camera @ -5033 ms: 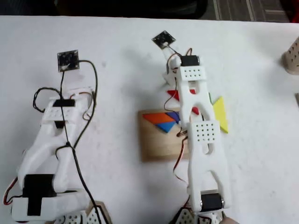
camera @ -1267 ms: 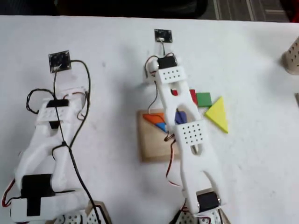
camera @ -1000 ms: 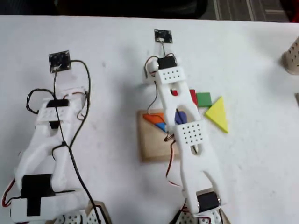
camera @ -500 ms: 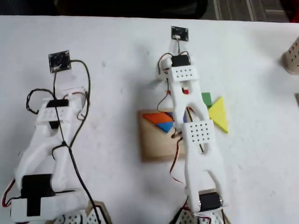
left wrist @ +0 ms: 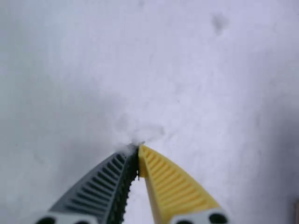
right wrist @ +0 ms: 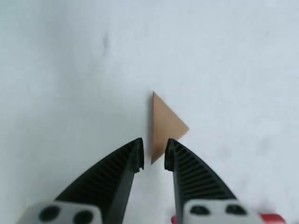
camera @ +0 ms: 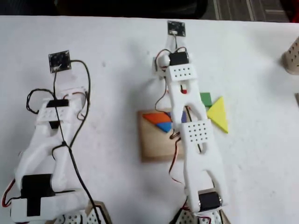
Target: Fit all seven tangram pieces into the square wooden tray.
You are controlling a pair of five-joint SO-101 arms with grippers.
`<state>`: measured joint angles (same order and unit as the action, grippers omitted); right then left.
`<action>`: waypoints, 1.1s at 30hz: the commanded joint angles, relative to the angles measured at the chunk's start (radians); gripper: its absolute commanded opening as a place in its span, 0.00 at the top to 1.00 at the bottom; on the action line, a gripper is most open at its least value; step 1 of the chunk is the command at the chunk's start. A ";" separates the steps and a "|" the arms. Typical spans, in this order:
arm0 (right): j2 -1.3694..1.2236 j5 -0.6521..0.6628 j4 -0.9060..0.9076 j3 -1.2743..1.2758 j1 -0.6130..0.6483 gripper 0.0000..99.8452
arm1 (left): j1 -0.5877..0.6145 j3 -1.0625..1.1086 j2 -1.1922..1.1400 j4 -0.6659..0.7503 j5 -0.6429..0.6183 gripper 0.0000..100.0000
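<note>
The square wooden tray (camera: 154,144) lies mid-table and holds an orange triangle (camera: 155,116), a blue triangle (camera: 164,126) and a purple piece (camera: 183,118). My right arm (camera: 196,135) stretches over the tray's right side. A green piece (camera: 205,98) and a yellow triangle (camera: 218,114) lie on the table right of the arm, and a bit of red (camera: 185,90) shows through it. In the right wrist view a tan triangle (right wrist: 166,123) lies flat on the white table, one corner between the slightly parted fingers of my right gripper (right wrist: 153,156). My left gripper (left wrist: 138,151) is shut, tips on bare table.
A tan perforated object (camera: 292,55) stands at the right edge. A wooden corner (camera: 102,212) shows at the near edge by the left arm's base. Loose black cables (camera: 74,140) run along the left arm (camera: 46,140).
The right arm's wrist has swung right and farther out across the table, uncovering more of the orange and blue pieces. The left arm has not moved.
</note>
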<state>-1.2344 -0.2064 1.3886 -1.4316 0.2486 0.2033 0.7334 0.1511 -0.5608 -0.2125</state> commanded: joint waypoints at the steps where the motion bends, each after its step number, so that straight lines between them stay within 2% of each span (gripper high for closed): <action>1: 0.070 0.000 -0.053 -0.040 -0.012 0.92 | 0.013 -0.003 0.001 -0.006 -0.005 0.97; 5: 0.068 0.000 -0.148 -0.005 -0.008 0.92 | 0.013 -0.003 0.001 -0.005 -0.005 0.97; 11: -0.024 0.000 -0.498 0.121 -0.036 0.92 | 0.012 -0.003 0.001 -0.005 -0.005 0.97; 14: -0.077 0.000 -0.510 0.121 -0.054 0.92 | 0.013 -0.003 0.001 -0.005 -0.005 0.97; 20: -0.087 0.025 -0.248 0.038 -0.050 0.98 | 0.013 -0.003 0.001 -0.005 -0.005 0.97; 27: -0.093 0.376 0.174 -0.137 -0.010 0.97 | 0.013 -0.003 0.001 -0.005 -0.005 0.97; 30: -0.094 0.394 0.343 -0.203 0.012 0.97 | 0.013 -0.003 0.001 -0.005 -0.005 0.97; 33: -0.090 0.376 0.340 -0.199 -0.005 0.97 | 0.013 -0.003 0.001 -0.005 -0.005 0.97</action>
<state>-1.3418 0.1695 1.6771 -1.5865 0.2532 0.2033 0.7334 0.1511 -0.5608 -0.2125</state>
